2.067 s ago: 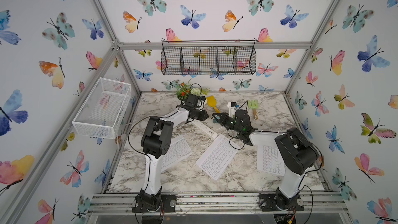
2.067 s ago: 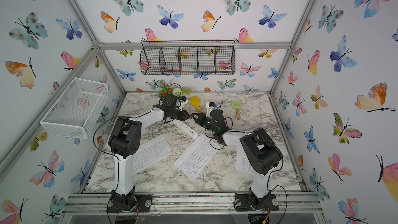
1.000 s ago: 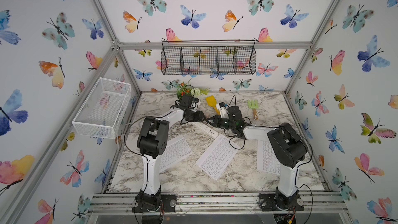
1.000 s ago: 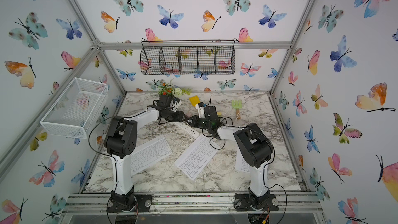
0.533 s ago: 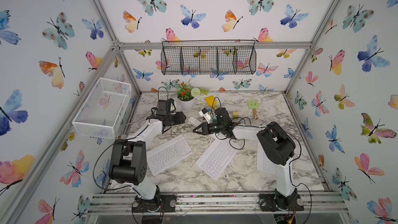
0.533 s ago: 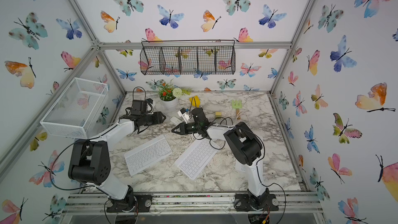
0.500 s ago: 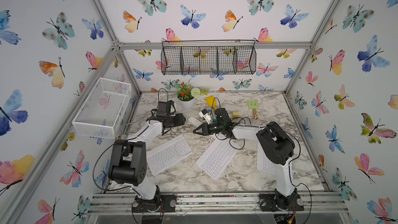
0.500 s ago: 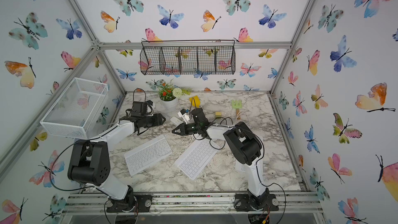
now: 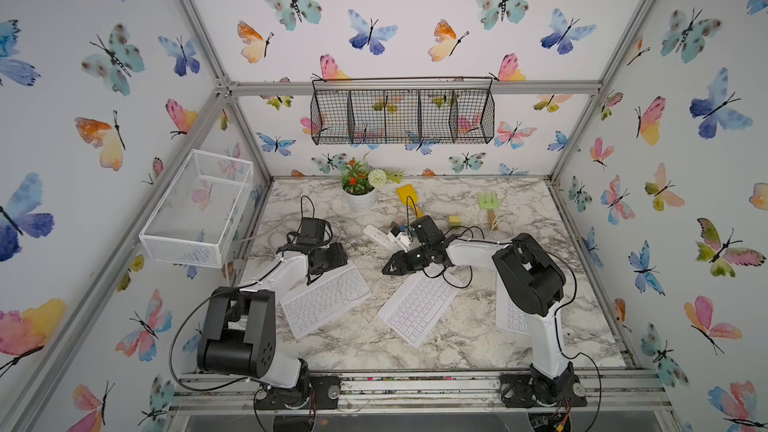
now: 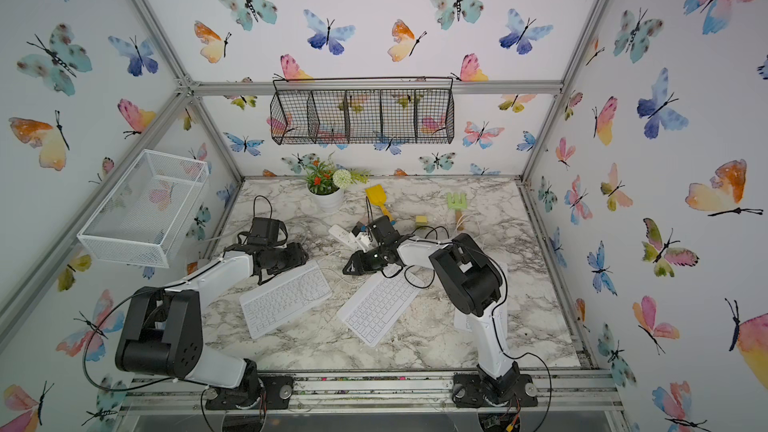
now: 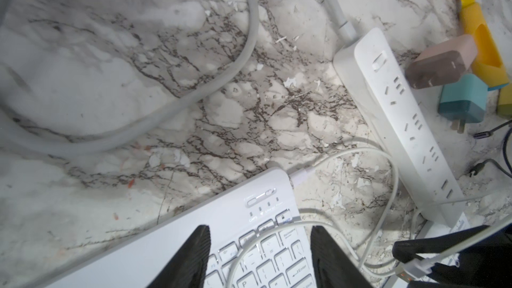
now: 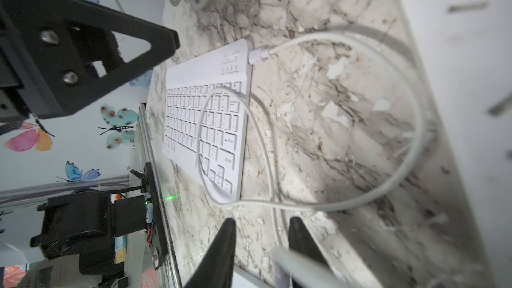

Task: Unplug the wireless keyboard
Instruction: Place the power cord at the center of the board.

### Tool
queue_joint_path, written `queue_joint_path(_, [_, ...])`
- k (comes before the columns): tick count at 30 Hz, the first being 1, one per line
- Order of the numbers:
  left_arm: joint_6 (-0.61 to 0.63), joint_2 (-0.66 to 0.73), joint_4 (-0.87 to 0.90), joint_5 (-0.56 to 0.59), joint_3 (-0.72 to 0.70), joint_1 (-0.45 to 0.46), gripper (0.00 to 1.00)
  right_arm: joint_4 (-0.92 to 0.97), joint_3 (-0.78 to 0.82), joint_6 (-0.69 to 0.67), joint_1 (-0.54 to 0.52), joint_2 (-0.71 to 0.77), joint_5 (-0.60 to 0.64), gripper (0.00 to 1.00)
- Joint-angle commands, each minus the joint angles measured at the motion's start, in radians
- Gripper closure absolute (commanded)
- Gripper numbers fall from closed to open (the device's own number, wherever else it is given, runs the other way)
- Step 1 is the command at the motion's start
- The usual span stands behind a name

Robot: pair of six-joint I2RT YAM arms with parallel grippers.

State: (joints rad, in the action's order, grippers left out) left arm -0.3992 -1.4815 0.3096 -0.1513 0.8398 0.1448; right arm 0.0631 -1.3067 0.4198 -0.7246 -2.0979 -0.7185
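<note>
The wireless keyboard (image 9: 326, 301) (image 10: 286, 299) is the left one of three white ones on the marble. A white cable's plug (image 11: 300, 174) (image 12: 257, 54) sits in its far right corner, and the cable loops over the keys. My left gripper (image 9: 332, 255) (image 11: 260, 228) hovers open above that corner, its fingers astride the loop and touching nothing. My right gripper (image 9: 388, 270) (image 12: 262, 220) is open low over the marble between the left and middle keyboards. The cable's free USB end (image 11: 407, 272) lies loose between its fingers.
A white power strip (image 9: 376, 236) (image 11: 401, 123) lies behind the grippers with a pink-brown charger (image 11: 440, 65) and a teal charger (image 11: 462, 101) beside it. Middle keyboard (image 9: 419, 307), yellow shovel (image 9: 405, 195), plant pot (image 9: 359, 197), green rake (image 9: 486, 201). A thick grey cord (image 11: 243, 51) curls at the back left.
Both grippers have come away from the power strip toward the front. The left one now hangs over the left keyboard's corner. The right one, shut before, has opened its jaws.
</note>
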Motion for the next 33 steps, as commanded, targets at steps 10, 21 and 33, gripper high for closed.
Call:
queue_joint_path(10, [-0.073,0.100,0.106,0.116,-0.055,-0.004,0.39,0.263,0.017,-0.168,-0.005,0.127,0.124,0.47])
queue_joint_path(21, [-0.152,0.136,0.169,0.093,-0.116,-0.005,0.39,0.455,-0.005,-0.380,-0.001,0.257,0.310,0.48])
queue_joint_path(33, [-0.221,0.208,0.144,0.155,-0.231,-0.030,0.40,0.265,-0.153,-0.720,-0.007,0.203,0.092,0.58])
